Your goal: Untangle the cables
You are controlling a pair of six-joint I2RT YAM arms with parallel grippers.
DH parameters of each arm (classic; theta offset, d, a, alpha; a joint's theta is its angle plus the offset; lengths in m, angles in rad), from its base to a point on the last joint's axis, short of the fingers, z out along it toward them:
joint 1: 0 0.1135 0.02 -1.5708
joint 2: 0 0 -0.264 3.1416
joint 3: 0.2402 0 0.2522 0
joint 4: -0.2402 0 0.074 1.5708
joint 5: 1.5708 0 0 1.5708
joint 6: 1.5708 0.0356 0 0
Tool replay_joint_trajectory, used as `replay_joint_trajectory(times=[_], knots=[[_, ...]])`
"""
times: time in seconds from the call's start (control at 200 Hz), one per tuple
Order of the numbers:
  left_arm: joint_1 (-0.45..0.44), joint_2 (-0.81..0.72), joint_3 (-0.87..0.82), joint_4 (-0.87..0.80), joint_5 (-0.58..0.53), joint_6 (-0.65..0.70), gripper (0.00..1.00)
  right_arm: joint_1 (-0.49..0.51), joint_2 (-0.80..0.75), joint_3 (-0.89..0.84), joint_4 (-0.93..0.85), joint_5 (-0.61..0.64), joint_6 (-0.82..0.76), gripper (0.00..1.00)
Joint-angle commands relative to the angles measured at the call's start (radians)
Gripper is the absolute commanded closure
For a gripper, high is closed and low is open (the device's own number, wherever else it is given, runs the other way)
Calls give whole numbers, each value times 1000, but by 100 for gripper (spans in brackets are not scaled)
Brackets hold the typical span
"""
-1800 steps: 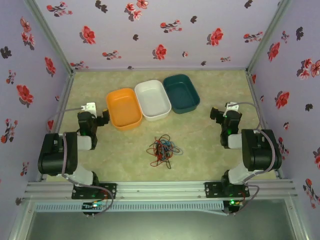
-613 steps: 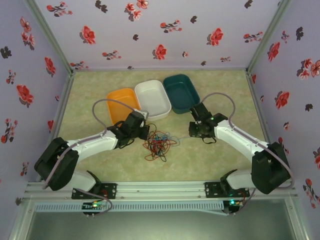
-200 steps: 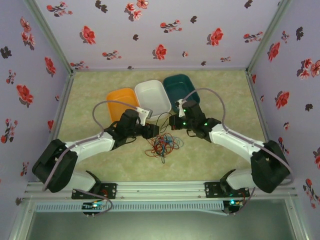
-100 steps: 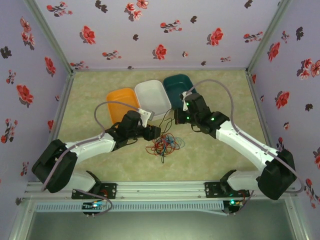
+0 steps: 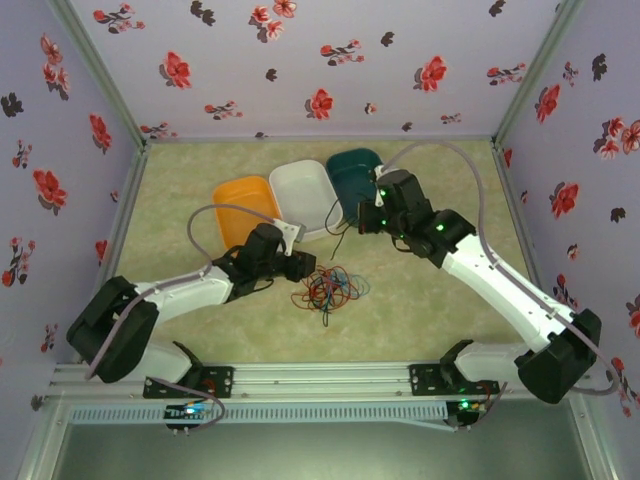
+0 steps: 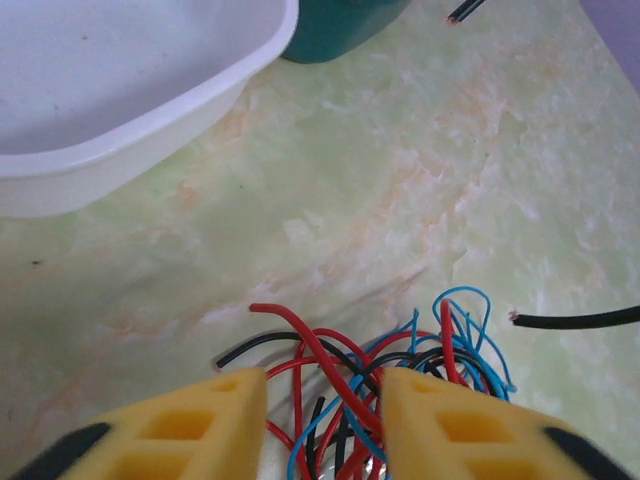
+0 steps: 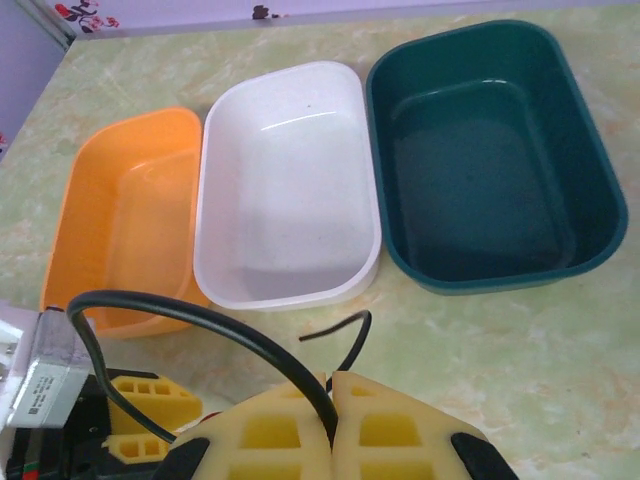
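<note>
Top external: right gripper (image 5: 362, 222) (clamped tight) has lifted one black cable (image 7: 200, 311) off the tangle (image 5: 330, 290).
Left gripper (image 6: 322, 395): half-open, astride tangle.

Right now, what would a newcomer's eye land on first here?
The tangle of red, blue and black cables mid-table, with the left gripper, jaws open, straddling its left edge. Next, the right gripper, shut on a lifted black cable, close to the orange tray, white tray and teal tray in a row at the far side.
</note>
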Motion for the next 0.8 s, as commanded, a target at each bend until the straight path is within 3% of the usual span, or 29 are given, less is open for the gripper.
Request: replay_joint_trajectory(times=[0.0,0.2,0.37,0.675,0.795], knots=[[-6,-82,-4,-8,-20,28,48,2,2,37,-53,48,-26,100],[-6,-186,36,-1,-43,65,22,2,13,40,-54,36,-27,100],[-8,-192,87,85,-59,87,9,2,22,34,-42,16,-24,100],[-71,-7,285,57,-182,182,8,4,10,34,-35,-21,-18,100],[-95,60,366,-39,-322,195,19,4,-12,32,-38,-18,-21,100]])
